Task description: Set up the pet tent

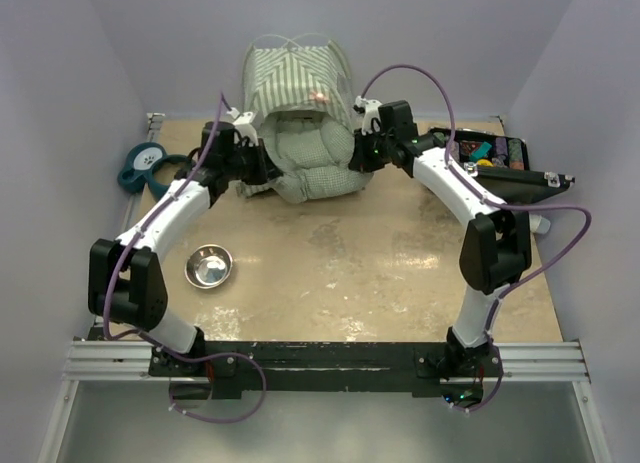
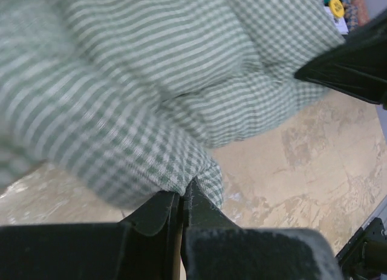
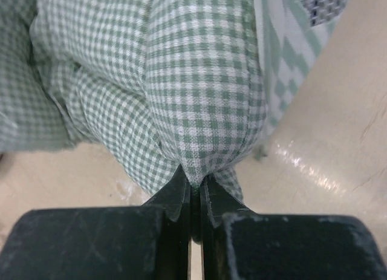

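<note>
Left gripper (image 2: 181,198) and right gripper (image 3: 195,182) each clamp a cushion (image 1: 312,168) edge; best fed evenly and flat into the pet tent (image 1: 295,73).

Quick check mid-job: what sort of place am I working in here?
Probably a robot test cell, not a home: plain lavender walls box in a worn tabletop, an aluminium rail runs along its near edge, and the steel bowl looks like a staged prop.
</note>
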